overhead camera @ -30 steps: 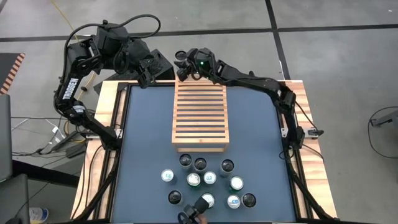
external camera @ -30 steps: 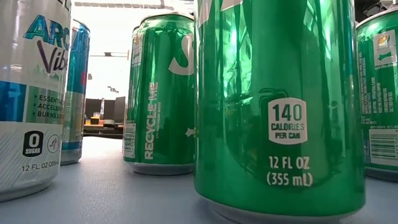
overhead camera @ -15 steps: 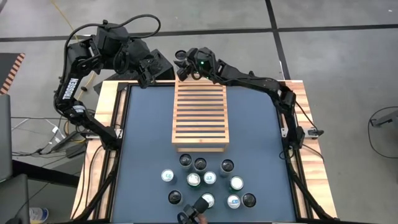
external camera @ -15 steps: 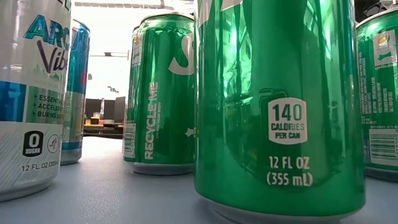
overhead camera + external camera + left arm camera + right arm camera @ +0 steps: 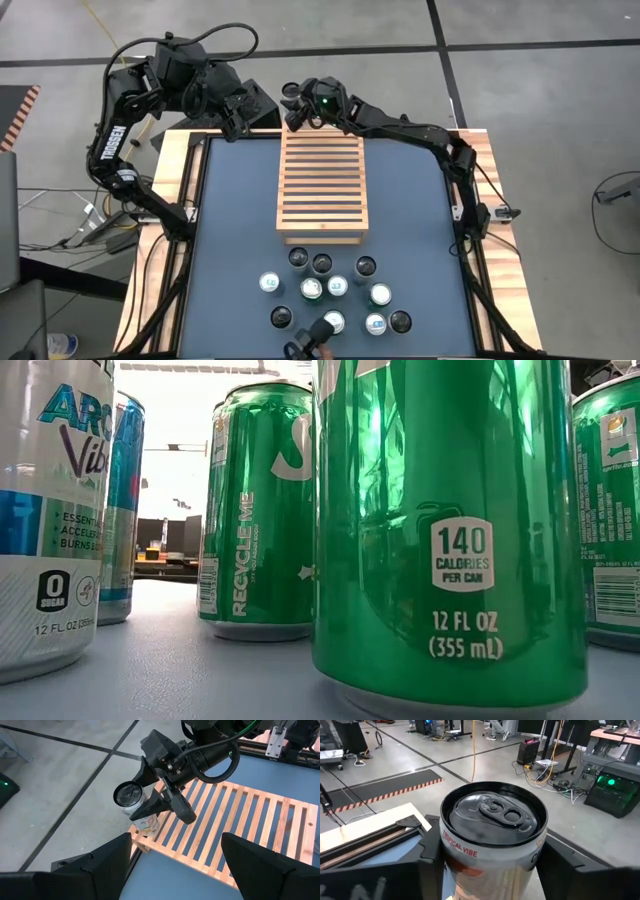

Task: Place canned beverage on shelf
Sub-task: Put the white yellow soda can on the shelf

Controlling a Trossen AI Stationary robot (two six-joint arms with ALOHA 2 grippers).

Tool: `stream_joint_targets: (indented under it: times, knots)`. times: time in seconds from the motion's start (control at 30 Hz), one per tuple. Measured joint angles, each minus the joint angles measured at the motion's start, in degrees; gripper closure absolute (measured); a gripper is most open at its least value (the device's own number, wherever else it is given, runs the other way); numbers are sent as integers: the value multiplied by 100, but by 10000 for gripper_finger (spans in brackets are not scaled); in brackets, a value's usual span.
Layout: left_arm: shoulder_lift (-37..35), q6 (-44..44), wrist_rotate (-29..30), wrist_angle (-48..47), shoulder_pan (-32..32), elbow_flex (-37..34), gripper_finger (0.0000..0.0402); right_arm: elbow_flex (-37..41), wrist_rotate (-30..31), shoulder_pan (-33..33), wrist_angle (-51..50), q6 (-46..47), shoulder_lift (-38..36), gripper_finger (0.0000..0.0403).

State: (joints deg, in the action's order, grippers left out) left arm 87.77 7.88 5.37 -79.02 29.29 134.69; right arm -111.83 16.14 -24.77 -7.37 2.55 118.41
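Left gripper (image 5: 243, 112): fingers spread wide, holding nothing, hovering by the shelf's far left corner.
Shelf (image 5: 322, 186): slatted wooden rack lying mid-table.
Right gripper (image 5: 152, 802): fingers on either side of a white can (image 5: 133, 804) standing at the shelf's far corner; grip or release cannot be told.
White can label (image 5: 460, 851): reads "TROPICAL VIBE", in the right wrist view only.
Can cluster (image 5: 330, 292): upright on the blue table (image 5: 235, 230), near the shelf's front end.
Low view only: green cans (image 5: 450, 530) reading "140 CALORIES PER CAN", "12 FL OZ (355 mL)", "RECYCLE ME".
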Motion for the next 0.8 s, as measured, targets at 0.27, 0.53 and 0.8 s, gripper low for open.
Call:
stream_joint_targets:
  times: [0.27, 0.53, 0.8]
  knots:
    - [0, 2, 0, 0, 0, 0, 106, 0, -272, 4, -60, -3, -9, 166]
    - [0, -6, 0, 0, -1, 0, 106, 0, -281, -2, -98, -119, -9, 157]
    - [0, -46, 0, 0, 1, 0, 106, 0, -284, -2, -127, -289, -11, 156]
